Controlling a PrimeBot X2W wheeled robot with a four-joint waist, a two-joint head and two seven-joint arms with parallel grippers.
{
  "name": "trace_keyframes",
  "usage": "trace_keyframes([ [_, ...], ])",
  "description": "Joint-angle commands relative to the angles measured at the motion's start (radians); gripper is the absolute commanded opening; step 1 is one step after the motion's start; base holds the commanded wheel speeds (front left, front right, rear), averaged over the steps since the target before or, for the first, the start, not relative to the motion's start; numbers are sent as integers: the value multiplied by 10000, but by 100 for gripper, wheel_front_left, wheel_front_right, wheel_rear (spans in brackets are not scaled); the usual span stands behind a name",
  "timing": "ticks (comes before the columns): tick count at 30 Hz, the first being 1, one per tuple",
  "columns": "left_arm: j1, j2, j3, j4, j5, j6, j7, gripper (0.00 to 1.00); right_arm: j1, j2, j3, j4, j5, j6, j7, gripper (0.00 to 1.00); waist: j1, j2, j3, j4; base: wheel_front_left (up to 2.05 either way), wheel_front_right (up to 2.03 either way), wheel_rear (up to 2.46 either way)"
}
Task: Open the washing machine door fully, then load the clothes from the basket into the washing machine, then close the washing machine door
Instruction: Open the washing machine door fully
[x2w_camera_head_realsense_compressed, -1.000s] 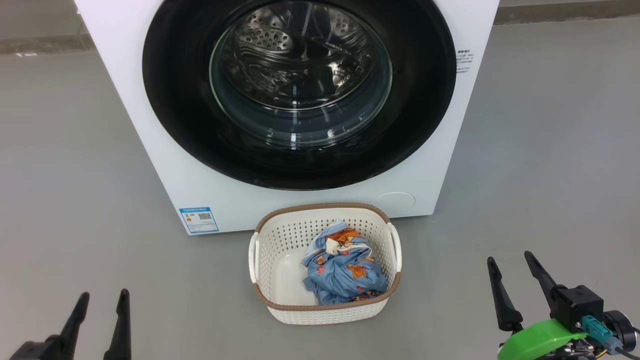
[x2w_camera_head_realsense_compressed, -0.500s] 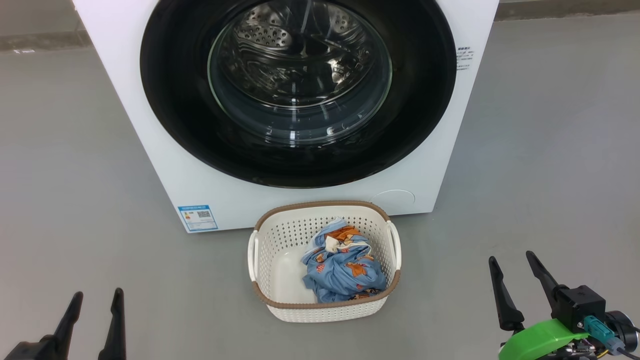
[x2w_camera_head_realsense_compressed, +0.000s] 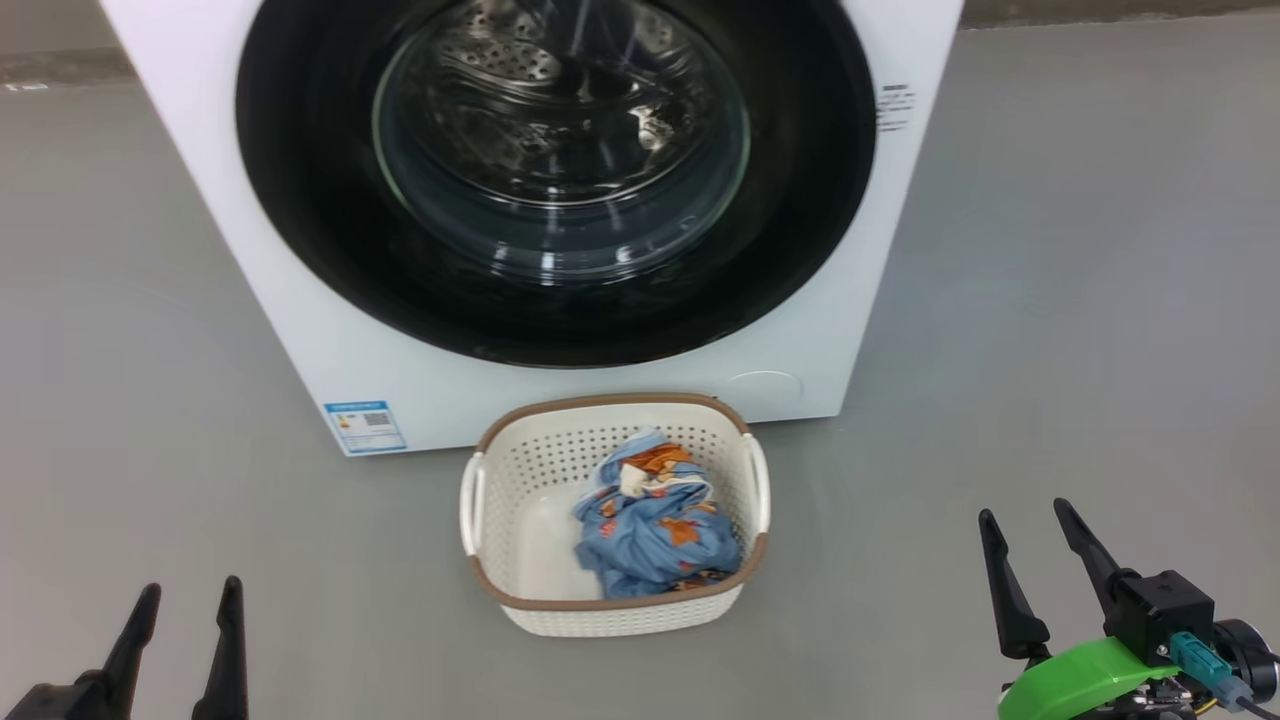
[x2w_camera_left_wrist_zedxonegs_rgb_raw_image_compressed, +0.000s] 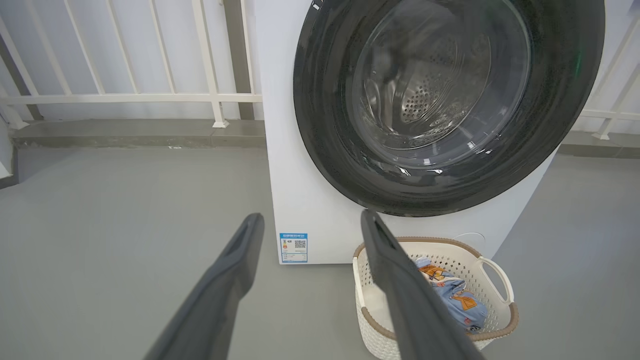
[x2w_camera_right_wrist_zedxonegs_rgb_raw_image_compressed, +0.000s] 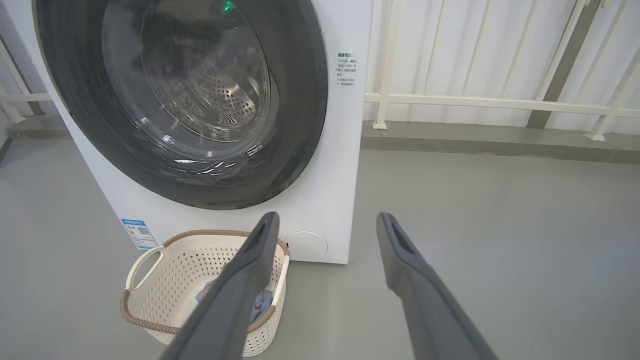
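Note:
The white washing machine (x2w_camera_head_realsense_compressed: 330, 350) stands ahead with its round black-rimmed door (x2w_camera_head_realsense_compressed: 300, 200) shut flat against the front; the steel drum shows through the glass. On the floor right before it sits the cream basket (x2w_camera_head_realsense_compressed: 620, 610) holding the light blue printed clothes (x2w_camera_head_realsense_compressed: 655, 530). My left gripper (x2w_camera_head_realsense_compressed: 190, 590) hangs open at the lower left, well short of the basket, with nothing between its fingers. At the lower right my right gripper (x2w_camera_head_realsense_compressed: 1025, 512) is open and empty too. The door (x2w_camera_left_wrist_zedxonegs_rgb_raw_image_compressed: 325, 125) and basket (x2w_camera_left_wrist_zedxonegs_rgb_raw_image_compressed: 505, 320) appear again beyond the left fingers (x2w_camera_left_wrist_zedxonegs_rgb_raw_image_compressed: 235, 265), and the door (x2w_camera_right_wrist_zedxonegs_rgb_raw_image_compressed: 310, 100) and basket (x2w_camera_right_wrist_zedxonegs_rgb_raw_image_compressed: 150, 320) past the right ones.
Grey floor (x2w_camera_head_realsense_compressed: 1080, 300) spreads on both sides of the machine. A white railing (x2w_camera_left_wrist_zedxonegs_rgb_raw_image_compressed: 125, 97) on a low kerb runs behind it, with the same railing (x2w_camera_right_wrist_zedxonegs_rgb_raw_image_compressed: 500, 102) on the other side. A blue label (x2w_camera_head_realsense_compressed: 365, 427) sits at the machine's lower left corner.
The whole head picture has shifted left and slightly up, so the camera moved. The machine, basket and clothes lie as before; both grippers stay open.

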Motion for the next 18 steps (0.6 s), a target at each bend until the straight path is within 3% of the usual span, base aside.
trace_keyframes([
  [1, -332, 236, 374, -196, -7, -29, -120, 100, -343, -95, 236, -274, -28, -11, -81, 100, 0, 0, 7, -4, 116, 116, -233],
  [11, -369, 138, 693, -440, 249, -29, -120, 100, -357, -95, 161, -372, 25, -11, -95, 100, 0, 0, 77, -17, 118, 118, -236],
  [18, -272, 133, 504, -687, 258, -29, -120, 100, -354, -95, 132, -435, 178, -11, -117, 100, 0, 0, 96, 16, 68, 68, -135],
])
